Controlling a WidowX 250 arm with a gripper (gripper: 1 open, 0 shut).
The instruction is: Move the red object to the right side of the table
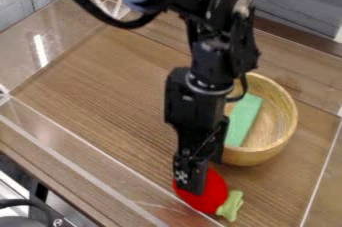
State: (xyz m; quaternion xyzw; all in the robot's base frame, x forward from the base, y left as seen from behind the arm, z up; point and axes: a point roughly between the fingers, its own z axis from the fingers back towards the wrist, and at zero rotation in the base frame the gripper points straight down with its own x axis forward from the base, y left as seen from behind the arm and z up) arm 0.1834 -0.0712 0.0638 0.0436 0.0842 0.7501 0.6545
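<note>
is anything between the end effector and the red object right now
Nothing visible. The end effector is down on the red object near the table's front edge, with no other item between them; the wooden bowl sits off behind.
</note>
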